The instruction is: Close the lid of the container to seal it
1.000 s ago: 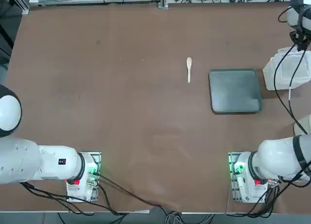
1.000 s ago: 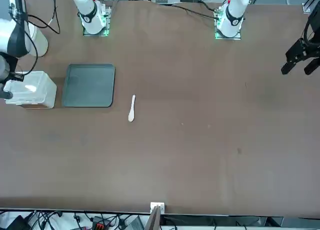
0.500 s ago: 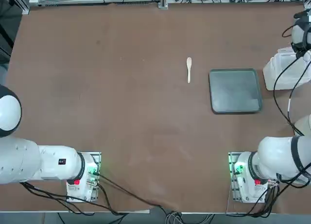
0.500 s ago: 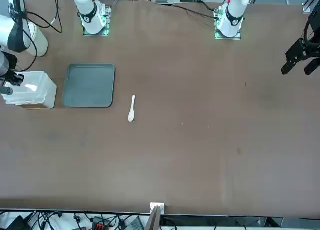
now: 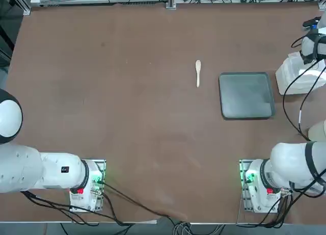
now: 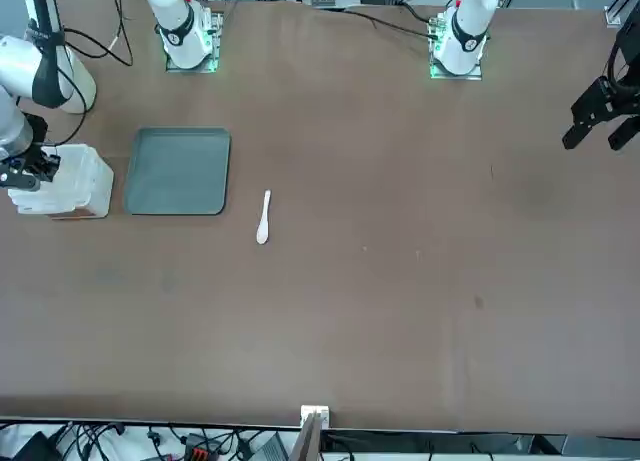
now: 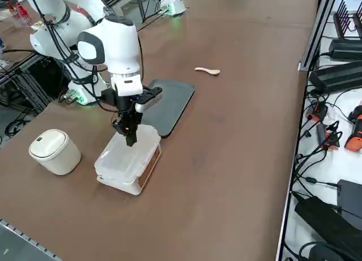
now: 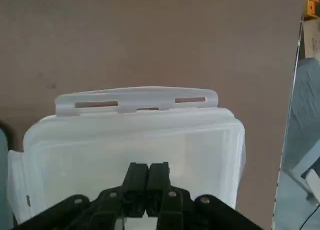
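Lid (image 8: 135, 135) lies down on container (image 7: 129, 159) directly beneath right gripper (image 8: 148, 171), its fingers pressed together, empty, at lid's top; judged largely closed, final sealing press possibly remaining.

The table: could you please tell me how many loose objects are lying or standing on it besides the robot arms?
4: the container under the shut right gripper, the grey tray beside it, the spoon beyond the tray, and a white canister near the container.

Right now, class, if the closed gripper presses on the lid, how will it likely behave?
The lid looks like thin translucent plastic, so it probably flexes. The container seems empty, likely light, and might slide. The right gripper sits above.
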Robot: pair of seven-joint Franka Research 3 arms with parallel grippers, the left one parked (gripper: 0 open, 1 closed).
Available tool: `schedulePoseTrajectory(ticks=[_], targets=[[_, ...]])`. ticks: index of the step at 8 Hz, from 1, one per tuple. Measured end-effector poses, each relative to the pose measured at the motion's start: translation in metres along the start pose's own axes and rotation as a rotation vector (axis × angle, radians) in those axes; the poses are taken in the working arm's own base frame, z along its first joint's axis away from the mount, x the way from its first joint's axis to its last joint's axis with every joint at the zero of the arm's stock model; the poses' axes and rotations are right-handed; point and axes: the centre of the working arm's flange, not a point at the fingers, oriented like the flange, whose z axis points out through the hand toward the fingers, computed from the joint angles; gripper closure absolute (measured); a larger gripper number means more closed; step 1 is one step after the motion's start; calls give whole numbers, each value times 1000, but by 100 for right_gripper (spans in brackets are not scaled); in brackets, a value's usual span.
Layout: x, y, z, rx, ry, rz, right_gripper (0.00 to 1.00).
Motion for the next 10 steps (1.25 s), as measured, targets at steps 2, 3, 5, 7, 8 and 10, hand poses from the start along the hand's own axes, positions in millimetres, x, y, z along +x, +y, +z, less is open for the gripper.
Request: schedulePoseTrajectory(ticks=[2, 3, 5, 7, 8, 10], targets=[[1, 0, 5, 3, 9, 1, 98], [1, 2, 6, 3, 16, 4, 98], [0, 4, 8, 3, 25, 7, 98], [0, 5, 8, 3, 30, 9, 98], [0, 6, 8, 4, 30, 11, 98], [-1, 7, 7, 23, 9, 37, 98]])
